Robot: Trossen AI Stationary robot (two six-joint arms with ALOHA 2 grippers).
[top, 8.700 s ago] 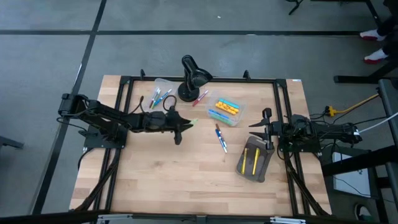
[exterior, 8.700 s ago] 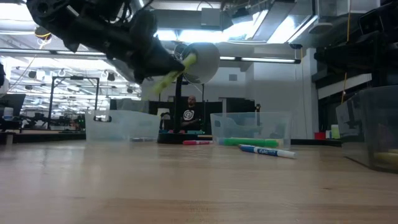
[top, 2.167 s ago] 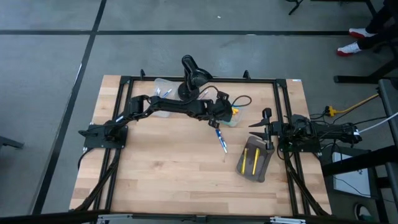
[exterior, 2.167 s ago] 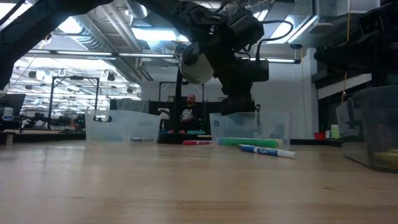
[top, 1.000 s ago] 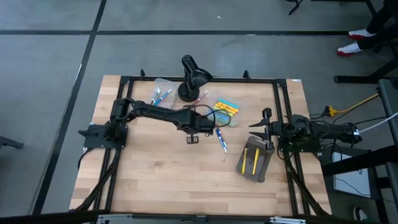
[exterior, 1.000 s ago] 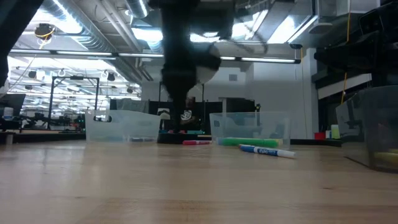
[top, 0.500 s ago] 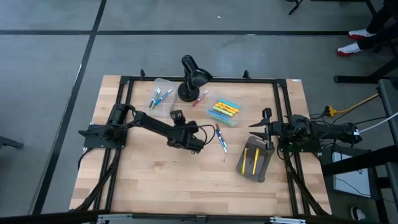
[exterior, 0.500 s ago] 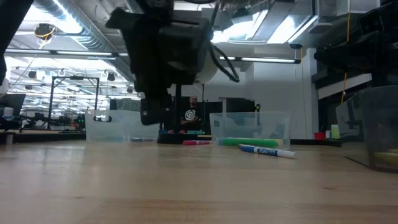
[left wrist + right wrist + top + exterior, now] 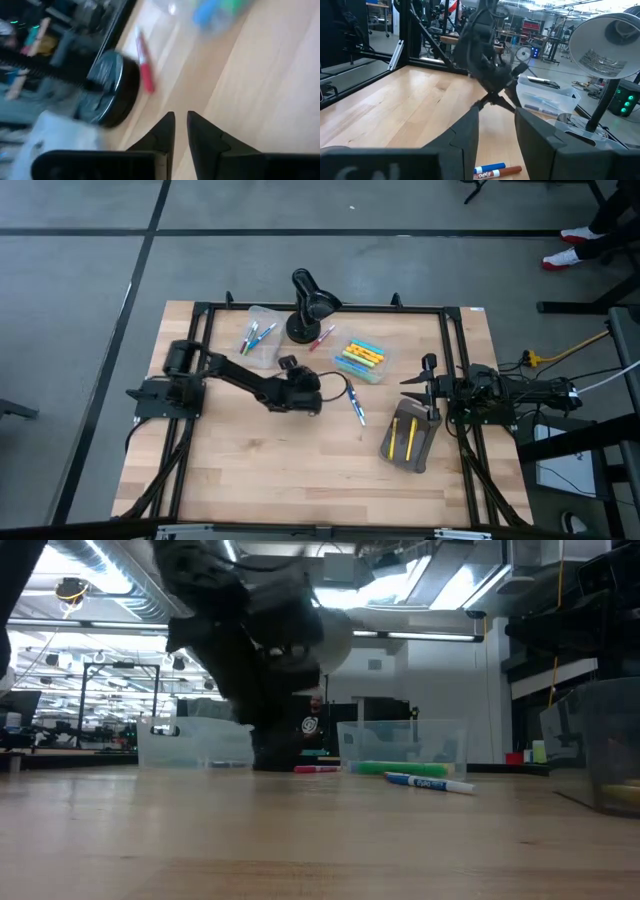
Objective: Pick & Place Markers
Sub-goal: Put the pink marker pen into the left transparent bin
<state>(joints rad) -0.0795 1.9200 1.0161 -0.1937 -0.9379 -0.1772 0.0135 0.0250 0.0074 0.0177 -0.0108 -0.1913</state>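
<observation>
**Desk:** What have you got on the table, from the left across?

**Me:** I take the lamp as my mark. Just left of its base I see a clear bin with a few markers in it, green, blue and red. The left gripper hangs over bare wood on the near side of the lamp, a little left of it; its fingers are nearly together with a thin slit between them and nothing in it; it points toward the lamp's base.

**Desk:** And to the right of the lamp?

**Me:** A red marker lies loose, just right of the base; I cannot tell whether it touches. Right of the lamp and a bit nearer to me stands a second bin; it holds yellow, green, blue and orange markers side by side. Nearer again, an orange marker and a blue marker lie on the wood side by side. Farther right of the lamp is a grey pouch with two yellow markers on it; the right gripper waits at the pouch's far edge, fingers parted, holding nothing.
</observation>
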